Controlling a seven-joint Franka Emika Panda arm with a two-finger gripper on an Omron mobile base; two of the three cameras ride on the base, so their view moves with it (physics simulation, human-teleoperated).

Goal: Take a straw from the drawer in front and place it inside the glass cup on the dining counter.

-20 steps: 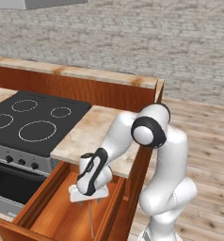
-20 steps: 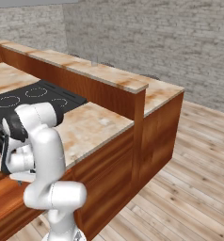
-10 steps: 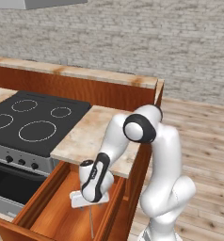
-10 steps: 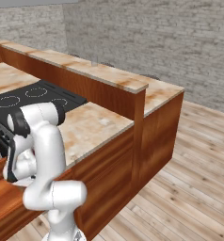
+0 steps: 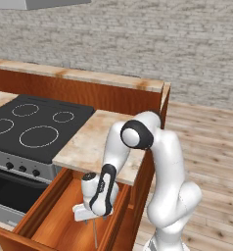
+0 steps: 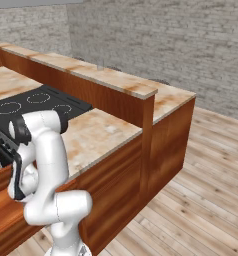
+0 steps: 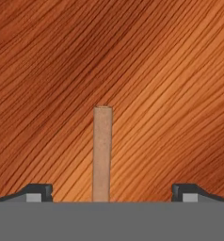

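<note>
**Operator A:** From my station, the gripper (image 7: 112, 193) is down inside the drawer (image 5: 50, 223) with its jaws spread fully apart and holding nothing. The hand view puts the straw (image 7: 102, 155) flat on the drawer floor between the two fingertips (image 7: 37, 192), slightly nearer one of them and running along the view rather than across it.

**Operator B:** Failure modes from here?

**Operator A:** Three, in my judgement. First, the straw is far slimmer than the pads, so an off-centre close may roll it aside rather than pinch it. Second, a descent that stops short closes above it; one that goes too deep drives the tips into the wood. Third, a pinch near one end may let it pivot on the lift and catch the drawer wall.

**Operator B:** What can you not confirm?

**Operator A:** The near end of the straw is cut off at the bottom of the hand view. In the left base view the hand covers the tips, so I cannot tell their height above the floor. On the dining counter (image 6: 116, 80) a faint upright mark may be the glass cup; I cannot make it out.
</note>
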